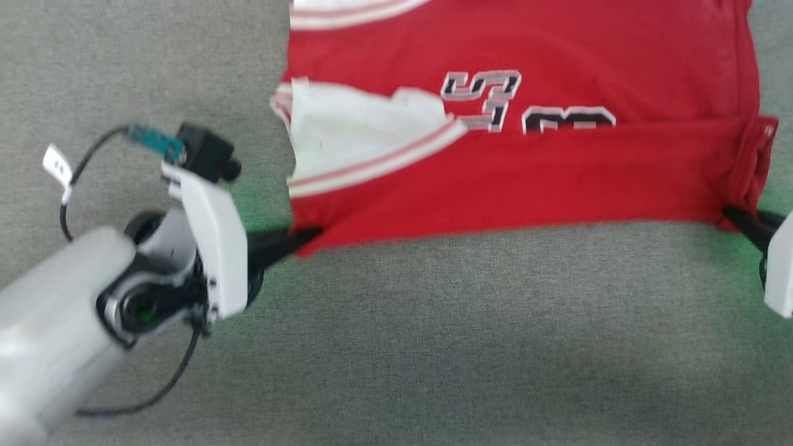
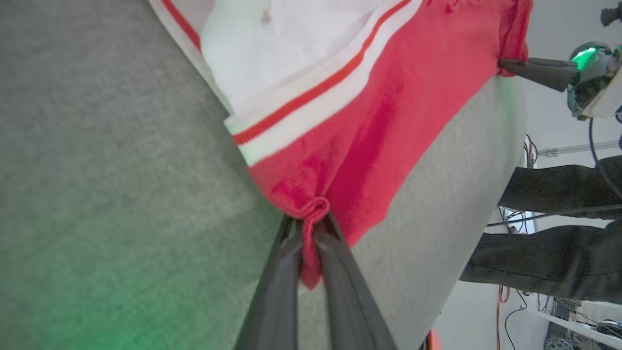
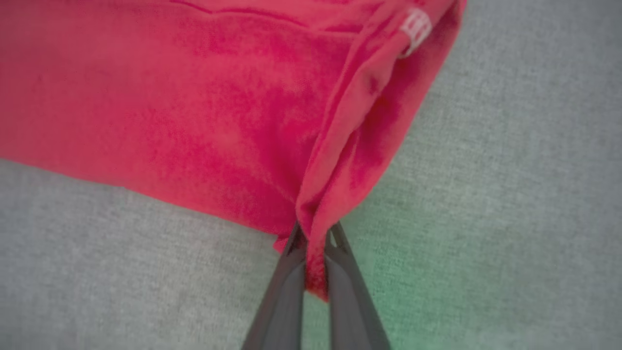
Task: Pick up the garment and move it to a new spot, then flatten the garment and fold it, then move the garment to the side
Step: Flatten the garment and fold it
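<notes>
- The garment (image 1: 526,173), a red shirt, lies spread on a grey fabric-covered surface (image 1: 433,341), in the upper middle and right of the head view, its top cut off by that view's edge.
- Its near edge runs as an almost straight line between the two claws, one at each lower corner.
- A white sleeve (image 1: 353,130) with white-and-red striped trim (image 1: 378,164) lies folded over the shirt's left side.
- Black-and-white lettering (image 1: 495,99) shows on the red chest; a band of red cloth along the near edge covers its lower part.
- The left claw (image 1: 303,238) reaches in from the left, its dark fingers pressed together on the lower left corner; the left wrist view shows a bunched tuck of red cloth pinched between them.
- The right claw (image 1: 734,217) comes in from the right edge, and the right wrist view shows its fingers clamped on a fold of red cloth at the lower right corner.
- A small white label (image 3: 415,26) sits on the hem above that fold.
- A green glow (image 1: 266,210) tints the surface beside each claw.
</notes>
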